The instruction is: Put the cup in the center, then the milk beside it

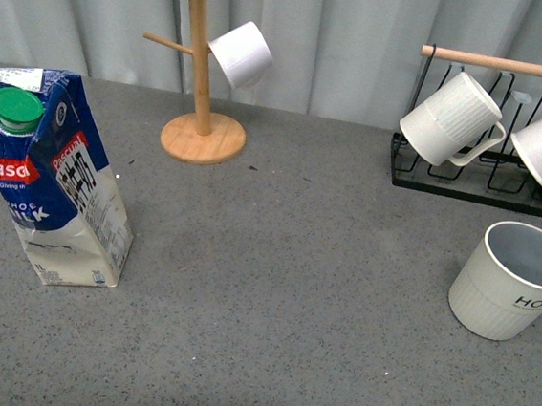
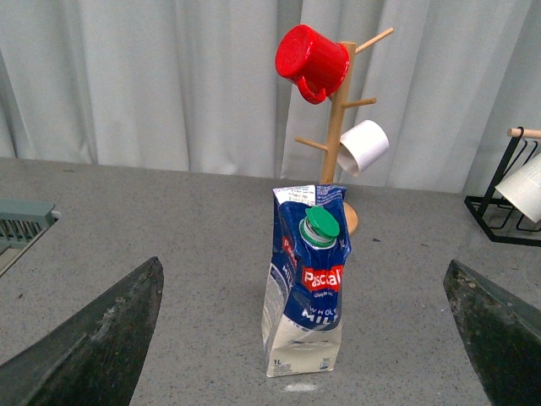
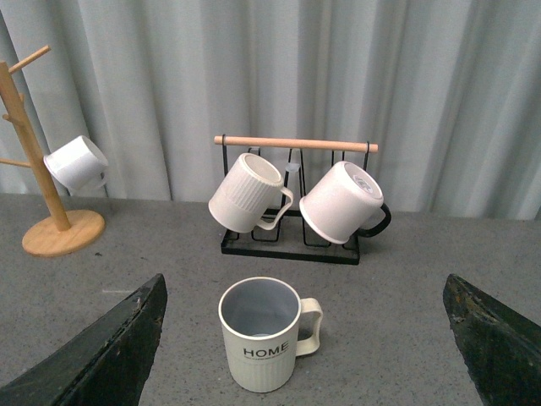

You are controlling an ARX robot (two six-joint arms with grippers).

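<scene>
Here the front view cuts the cup (image 1: pixel 511 281) at the frame's right edge, clipping its lettering and hiding its handle; the right wrist view shows both whole. It stands on the desk (image 1: pixel 290 301) at the right, the milk (image 1: pixel 54 182) well apart at the left, upright, perhaps dented. Only wrist views show the left hand (image 2: pixel 303 266) and right hand (image 3: pixel 304 279), each spread wide.

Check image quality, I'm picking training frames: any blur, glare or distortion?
Front view: even light, no glare; milk and cup lean outward, lens distortion. Left wrist view: milk sharp, left tool fingers dark, soft. Right wrist view: HOME lettering crisp, right tool fingers soft.
</scene>
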